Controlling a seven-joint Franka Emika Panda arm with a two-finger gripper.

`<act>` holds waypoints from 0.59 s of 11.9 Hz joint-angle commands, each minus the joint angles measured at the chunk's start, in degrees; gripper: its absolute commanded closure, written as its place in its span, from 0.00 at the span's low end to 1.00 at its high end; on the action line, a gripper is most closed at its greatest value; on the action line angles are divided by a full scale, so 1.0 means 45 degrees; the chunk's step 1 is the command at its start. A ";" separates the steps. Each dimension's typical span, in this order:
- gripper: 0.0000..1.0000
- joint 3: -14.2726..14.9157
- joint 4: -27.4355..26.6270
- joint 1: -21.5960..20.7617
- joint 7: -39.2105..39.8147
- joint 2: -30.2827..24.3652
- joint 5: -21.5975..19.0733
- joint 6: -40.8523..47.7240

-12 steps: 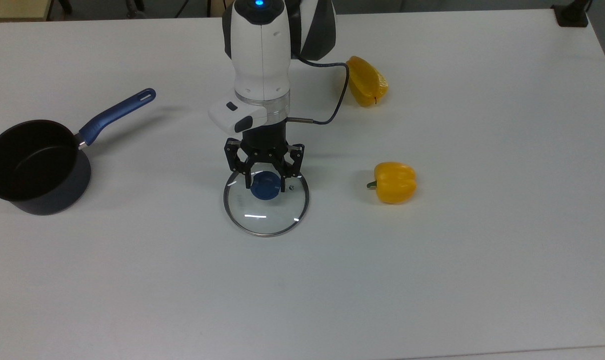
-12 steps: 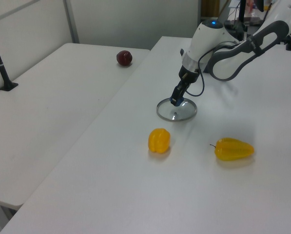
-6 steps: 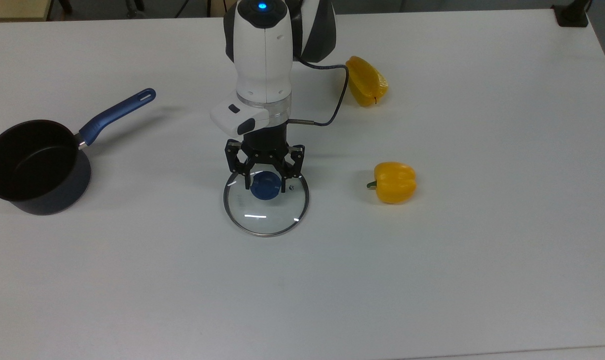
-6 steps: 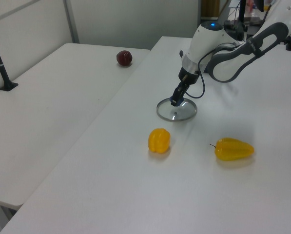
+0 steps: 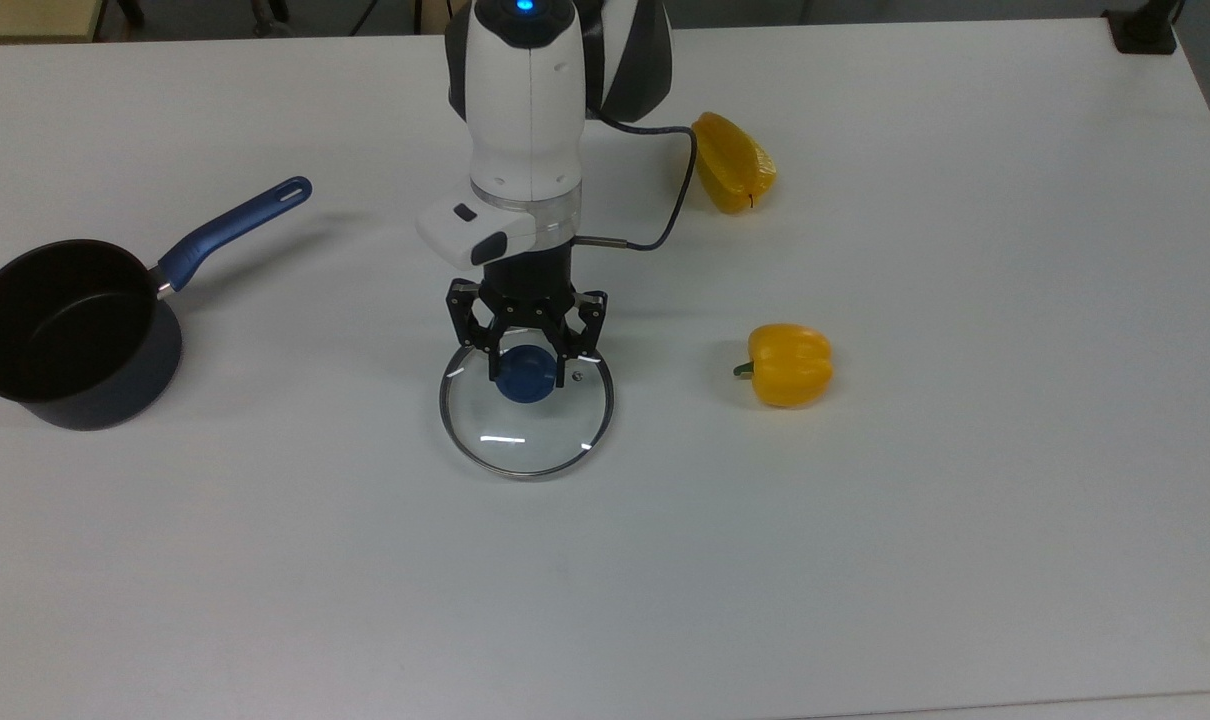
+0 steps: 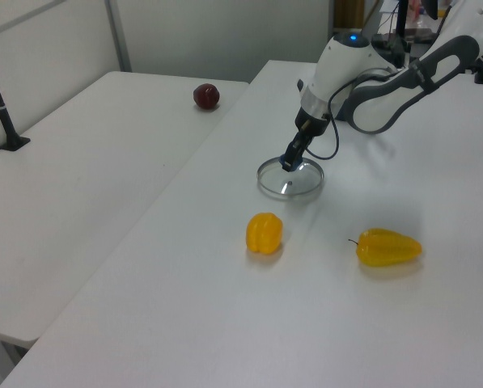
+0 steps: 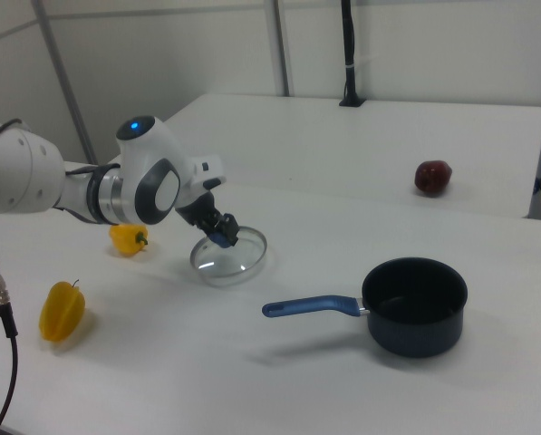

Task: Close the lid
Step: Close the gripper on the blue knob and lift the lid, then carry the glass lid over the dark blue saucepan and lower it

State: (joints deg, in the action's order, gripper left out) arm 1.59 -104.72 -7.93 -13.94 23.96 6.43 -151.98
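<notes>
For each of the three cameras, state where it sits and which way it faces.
Top view: high above the table's front edge, looking down at the lid, held by its knob in the gripper, and at the arm's wrist, with the saucepan on the top view's left.
Left view: beside the table past the peppers, facing the arm.
Right view: on the opposite side, saucepan nearest; shows the forearm.
Left and right views share the lid, both yellow peppers and the dark red fruit.
</notes>
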 commanded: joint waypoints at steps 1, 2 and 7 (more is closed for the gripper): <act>0.71 0.0174 0.2108 0.0374 -0.0496 -0.0755 0.0134 0.3487; 0.71 0.0174 0.3278 0.0820 -0.0515 -0.0716 0.0114 0.4931; 0.70 0.0194 0.4831 0.2791 -0.0301 -0.0696 0.0309 0.5551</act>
State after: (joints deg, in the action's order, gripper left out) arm 2.50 -85.57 0.67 -15.03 20.19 6.70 -127.97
